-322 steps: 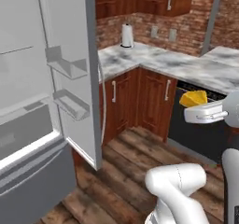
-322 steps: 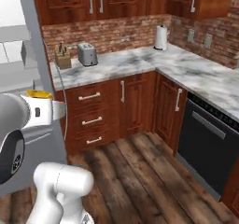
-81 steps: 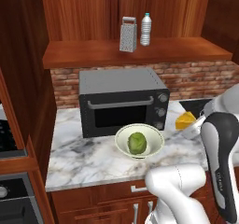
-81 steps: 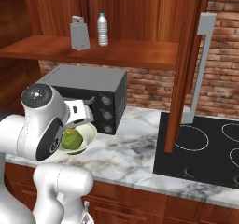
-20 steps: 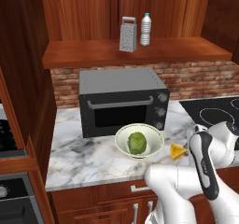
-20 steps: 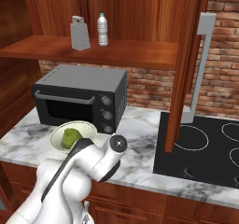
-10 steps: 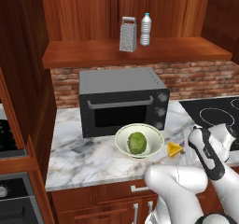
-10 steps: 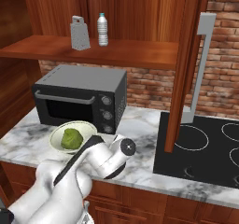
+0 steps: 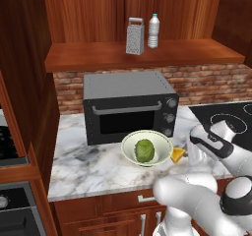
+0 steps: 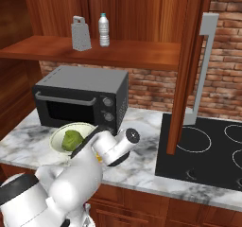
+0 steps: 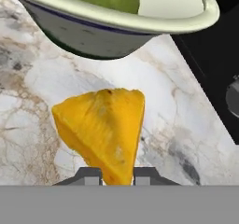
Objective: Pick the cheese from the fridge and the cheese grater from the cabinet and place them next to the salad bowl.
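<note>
My gripper [image 11: 116, 176] is shut on the cheese [image 11: 105, 129], a yellow-orange wedge held low over the marble counter [image 11: 32, 92], right beside the salad bowl [image 11: 116, 27]. From the left base view the cheese [image 9: 177, 154] pokes out at the right rim of the cream-green bowl [image 9: 132, 151], which holds a lettuce ball [image 9: 144, 150]. In the right base view my arm covers the cheese beside the bowl [image 10: 57, 138]. The grey cheese grater [image 9: 135, 36] [image 10: 81, 33] stands upright on the cabinet shelf [image 9: 98, 58] above.
A dark toaster oven [image 9: 128, 107] [image 10: 80, 100] stands just behind the bowl. A clear water bottle [image 9: 154, 31] [image 10: 103, 30] stands right of the grater. A black cooktop [image 10: 208, 155] lies to the right, past a wooden upright [image 10: 186, 65].
The arm has folded lower, and the held cheese has shifted slightly left, closer to the bowl's rim. Bowl, grater and bottle have stayed put.
</note>
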You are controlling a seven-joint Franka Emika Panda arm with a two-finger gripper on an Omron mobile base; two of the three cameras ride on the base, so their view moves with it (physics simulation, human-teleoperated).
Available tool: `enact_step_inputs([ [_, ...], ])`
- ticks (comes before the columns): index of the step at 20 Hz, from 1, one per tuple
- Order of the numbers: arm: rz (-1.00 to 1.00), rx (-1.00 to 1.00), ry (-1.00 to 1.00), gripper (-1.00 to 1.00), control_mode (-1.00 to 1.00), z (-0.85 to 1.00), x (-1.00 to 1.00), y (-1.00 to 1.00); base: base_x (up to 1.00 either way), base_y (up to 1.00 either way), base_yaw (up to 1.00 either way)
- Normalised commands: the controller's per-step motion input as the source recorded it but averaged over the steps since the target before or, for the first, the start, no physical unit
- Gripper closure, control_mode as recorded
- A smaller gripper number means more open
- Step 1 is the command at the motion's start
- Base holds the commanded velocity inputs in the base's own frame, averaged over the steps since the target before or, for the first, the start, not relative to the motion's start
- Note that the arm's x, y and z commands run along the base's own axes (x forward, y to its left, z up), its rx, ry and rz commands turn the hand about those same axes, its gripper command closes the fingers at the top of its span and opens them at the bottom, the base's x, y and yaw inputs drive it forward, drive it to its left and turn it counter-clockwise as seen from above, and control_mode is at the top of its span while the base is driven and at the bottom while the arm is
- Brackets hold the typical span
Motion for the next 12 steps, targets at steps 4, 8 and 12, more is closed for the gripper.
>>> enact_step_inputs([
  [4, 0.06, 0.03, 0.13, 1.00, -1.00, -0.05, 0.27, 0.00, 0.00, 0.00, 0.00],
  [8, 0.01, 0.00, 0.01, 1.00, -1.00, -0.19, 0.13, 0.00, 0.00, 0.00, 0.00],
  [12, 0.01, 0.00, 0.00, 1.00, -1.00, -0.25, 0.01, 0.01, 0.00, 0.00, 0.00],
])
